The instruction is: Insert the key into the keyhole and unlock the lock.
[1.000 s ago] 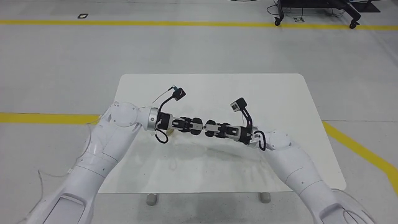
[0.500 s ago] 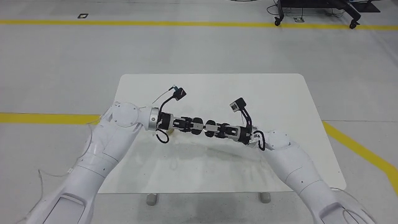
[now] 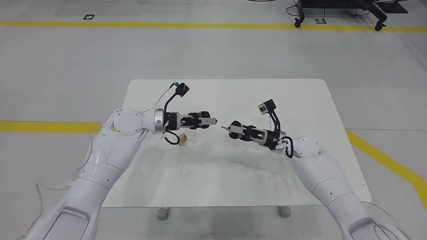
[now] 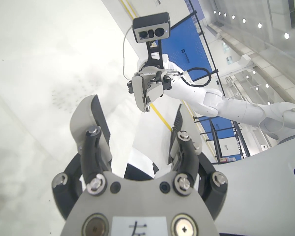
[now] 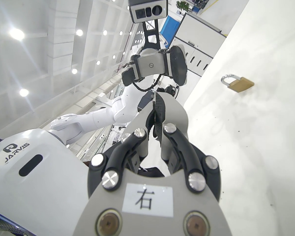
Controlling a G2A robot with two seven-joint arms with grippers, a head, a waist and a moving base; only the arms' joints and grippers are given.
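A brass padlock (image 3: 180, 138) with a silver shackle lies flat on the white table (image 3: 300, 97), just on the near side of the left forearm; the right wrist view shows the padlock (image 5: 238, 84) alone on the surface. My left gripper (image 3: 208, 116) hangs above the table, open and empty, its fingers (image 4: 93, 114) spread wide. Facing it a short way off, my right gripper (image 3: 231, 129) is shut on a small silver key (image 4: 147, 109) that sticks out of its tip toward the left gripper. In the right wrist view the right gripper (image 5: 155, 101) has its jaws pressed together.
The table's right half and far side are bare white surface. Yellow floor lines run past the table, and a dark wheeled rack (image 3: 347, 0) stands far behind it.
The two grippers were joined at the table's middle; now they have drawn apart. The left gripper has opened and swung toward the far side, and the padlock lies on the table.
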